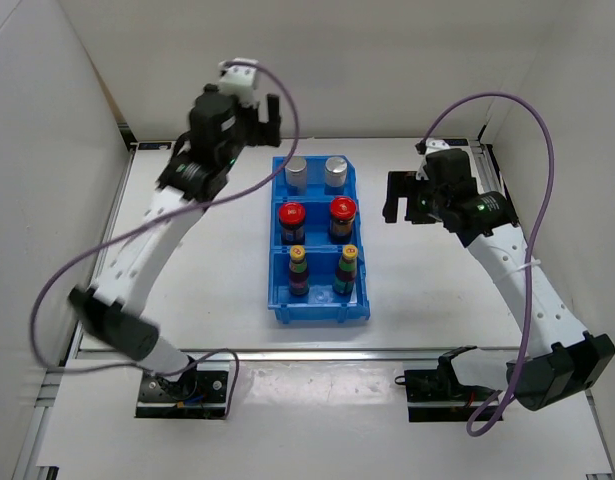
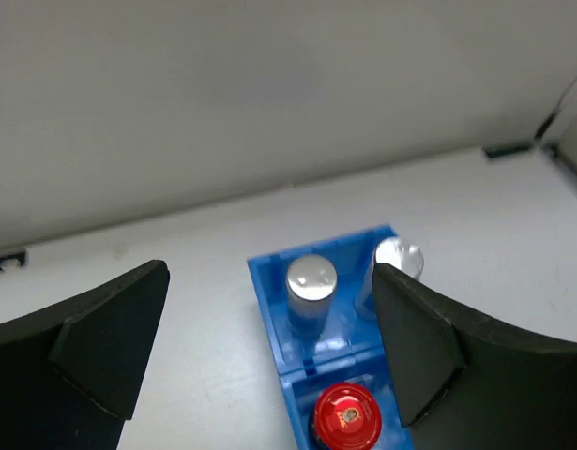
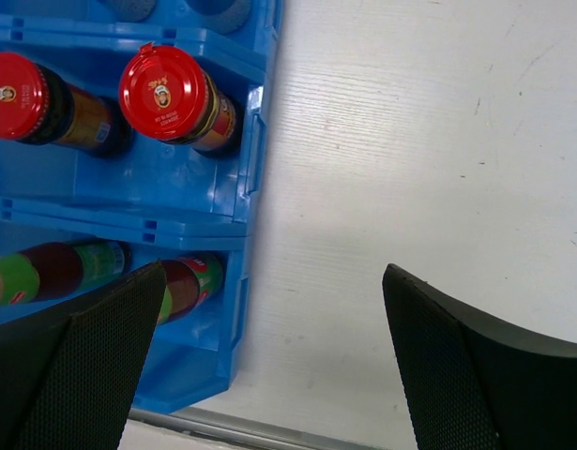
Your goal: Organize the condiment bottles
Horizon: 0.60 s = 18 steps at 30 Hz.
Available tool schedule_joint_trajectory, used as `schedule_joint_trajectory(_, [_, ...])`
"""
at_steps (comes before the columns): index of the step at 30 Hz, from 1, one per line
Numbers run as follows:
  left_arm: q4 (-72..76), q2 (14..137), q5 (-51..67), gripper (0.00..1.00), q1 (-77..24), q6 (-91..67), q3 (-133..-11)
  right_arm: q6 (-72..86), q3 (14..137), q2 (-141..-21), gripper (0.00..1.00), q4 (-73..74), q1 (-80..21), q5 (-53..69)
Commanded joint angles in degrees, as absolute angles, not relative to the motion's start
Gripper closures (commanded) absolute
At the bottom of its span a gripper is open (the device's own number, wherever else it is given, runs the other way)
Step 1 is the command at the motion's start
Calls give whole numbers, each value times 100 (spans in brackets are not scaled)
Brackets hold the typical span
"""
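Left arm [image 1: 152,235] raised above bin's [image 1: 317,313] far end (jaws spread, empty)

Your left arm [image 1: 152,240] rises from its base at the near left of the blue three-compartment plastic bin [image 1: 317,313]. It leans away along the bin's left side and bends at the wrist. This puts your left gripper [image 1: 264,122] raised by the bin's far left corner, pointing almost level toward the back wall. Its two black fingers [image 2: 100,347] are spread wide and grip nothing. Your right arm [image 1: 517,285] climbs from its base at the near right of the bin and reaches in toward it. Your right gripper [image 1: 397,197] hovers just to the right of the bin's right wall, level with the middle compartment and pointing down. Its jaws are also spread wide and hold nothing.
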State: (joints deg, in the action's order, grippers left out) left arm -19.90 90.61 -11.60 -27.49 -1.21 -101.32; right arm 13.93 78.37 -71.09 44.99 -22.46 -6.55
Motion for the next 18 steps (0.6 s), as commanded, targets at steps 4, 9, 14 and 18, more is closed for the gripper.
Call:
schedule_joint_trajectory(4, [-1163,6270,-1696,0,-2584,-27,-6777,1774,7761,-6821,1,4500,-2110,-1177])
schedule_joint_trajectory(9, [-798,4669,-1959,0,-2584,334,-5196,1854,7638,-6768,1,4587,-2057,-1002])
schedule_joint_trajectory(14, [-1538,3693,-2074,0,-2584,334,-4511,1723,7594,-6417,1,4641,-2057,-1002])
schedule_joint_trajectory(18, [-1180,3077,-1802,0,-2584,246,-3921,1653,7541,-6206,1,4641,-2057,-1063])
